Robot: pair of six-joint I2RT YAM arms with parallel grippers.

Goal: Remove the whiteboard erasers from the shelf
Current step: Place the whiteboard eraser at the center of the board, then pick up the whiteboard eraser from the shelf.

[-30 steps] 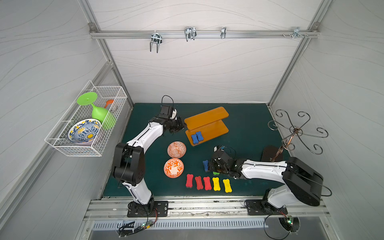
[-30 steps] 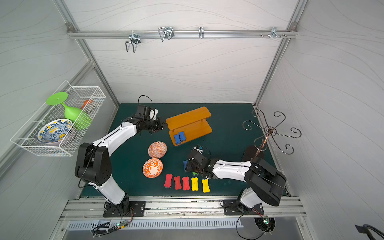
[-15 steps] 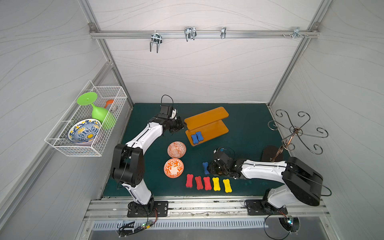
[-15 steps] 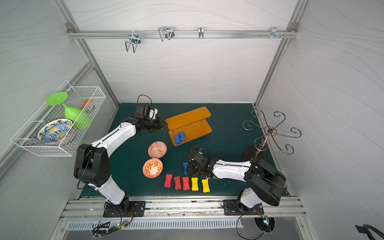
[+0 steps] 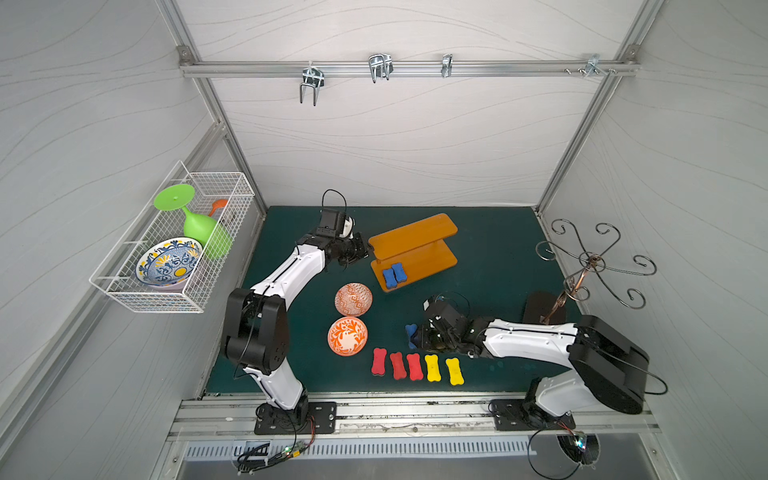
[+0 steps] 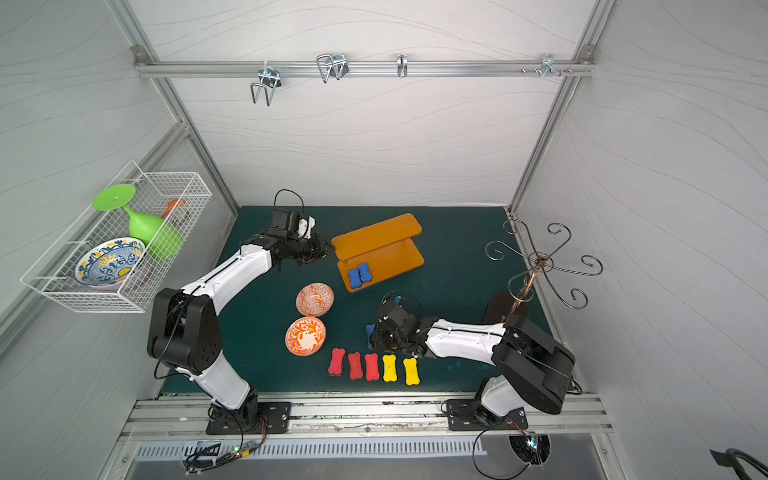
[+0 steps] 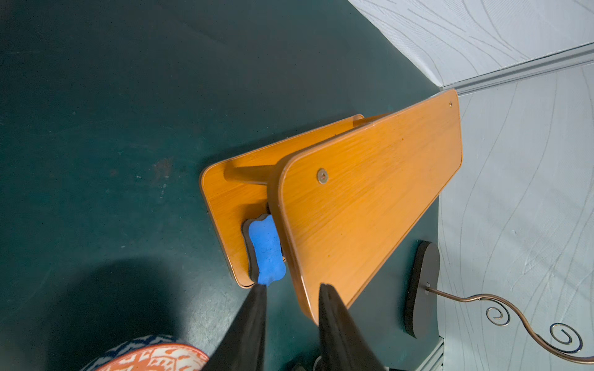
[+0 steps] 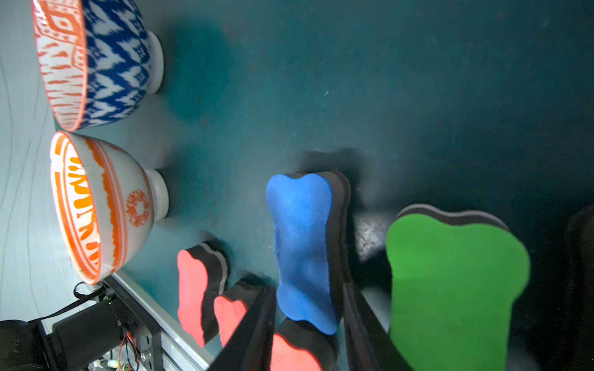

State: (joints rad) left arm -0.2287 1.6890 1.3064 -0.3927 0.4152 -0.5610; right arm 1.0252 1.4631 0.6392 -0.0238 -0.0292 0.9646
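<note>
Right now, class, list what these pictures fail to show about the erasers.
1. Left wrist view: the top board of the shelf hides the second of its blue erasers.
2. Right wrist view: the picture's edge cuts off the green eraser; in both top views the right arm mostly covers it.
3. Right wrist view: whether the right gripper touches the mat's blue eraser is unclear.

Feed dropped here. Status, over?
Left tool open, empty, by shelf. Right tool open astride blue eraser on mat. Two blue erasers on lower board. Upper board overhangs them.
</note>
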